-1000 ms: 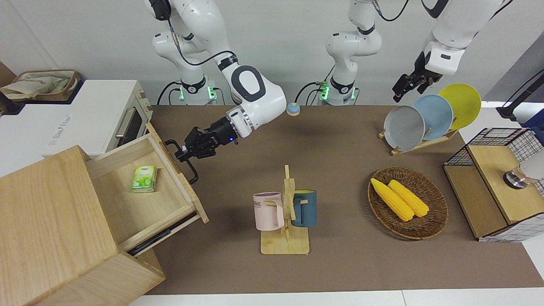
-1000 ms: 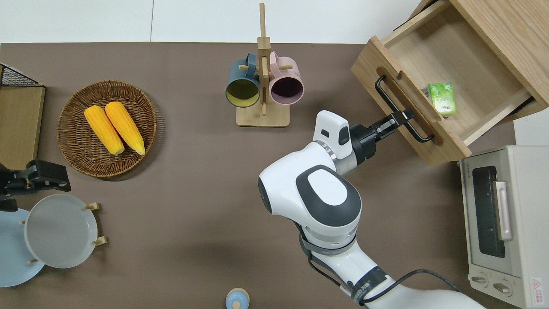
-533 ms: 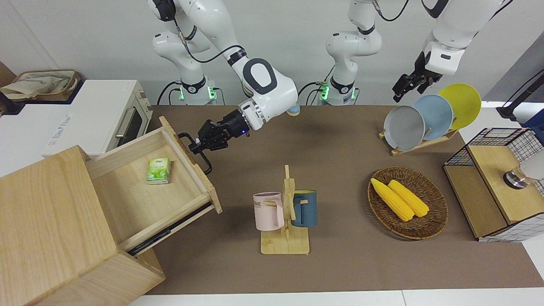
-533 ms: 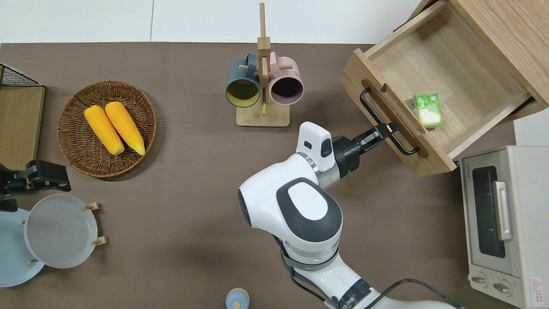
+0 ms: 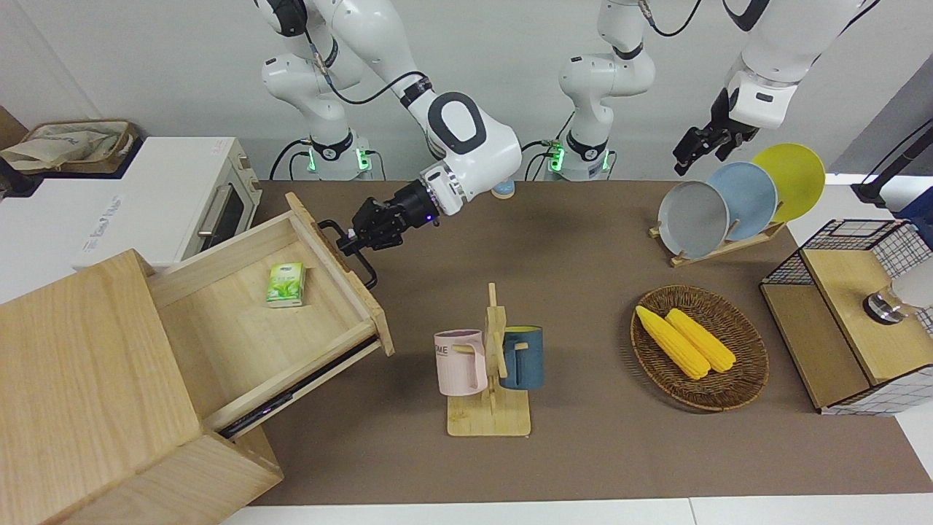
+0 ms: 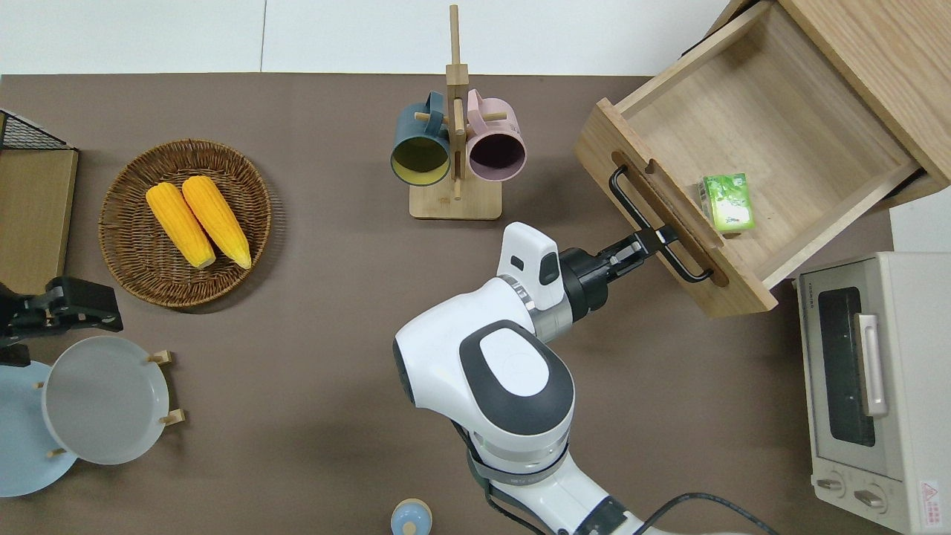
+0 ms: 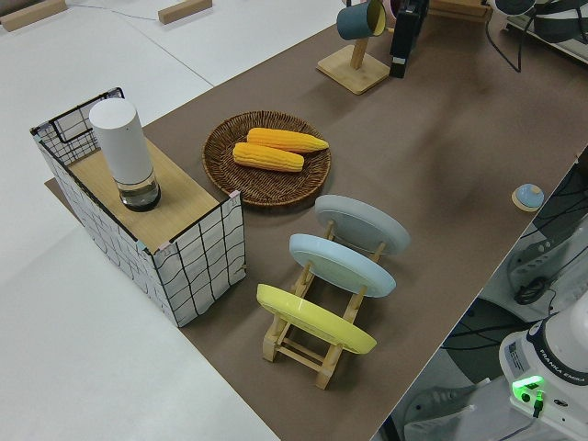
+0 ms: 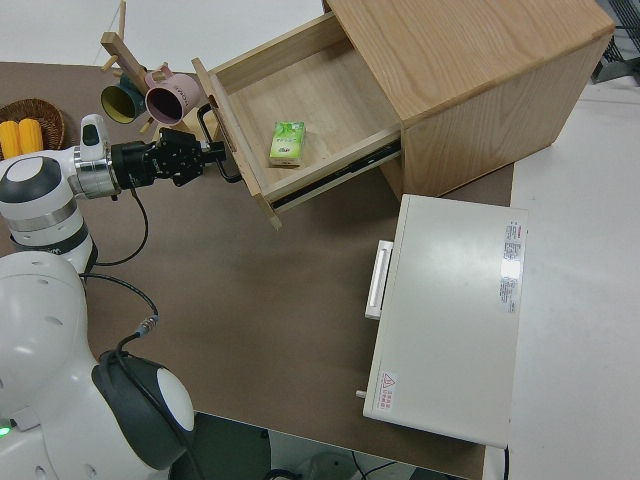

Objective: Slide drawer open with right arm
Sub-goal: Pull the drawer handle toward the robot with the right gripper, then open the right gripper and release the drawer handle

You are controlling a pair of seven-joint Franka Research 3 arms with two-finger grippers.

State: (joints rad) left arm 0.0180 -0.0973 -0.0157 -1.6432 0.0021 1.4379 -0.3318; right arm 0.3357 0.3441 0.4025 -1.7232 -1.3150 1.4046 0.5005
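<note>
Jaws of the black two-finger right gripper point(image 6: 654, 239) clamped on the thin black bar handle point(image 6: 655, 236) of the wide light-wood drawer point(image 6: 750, 160), well out; best pull straight along runners.

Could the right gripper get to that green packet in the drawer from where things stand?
Probably yes: the drawer is pulled well out and nothing covers the green packet. But the right gripper is shut on the handle and must let go first.
</note>
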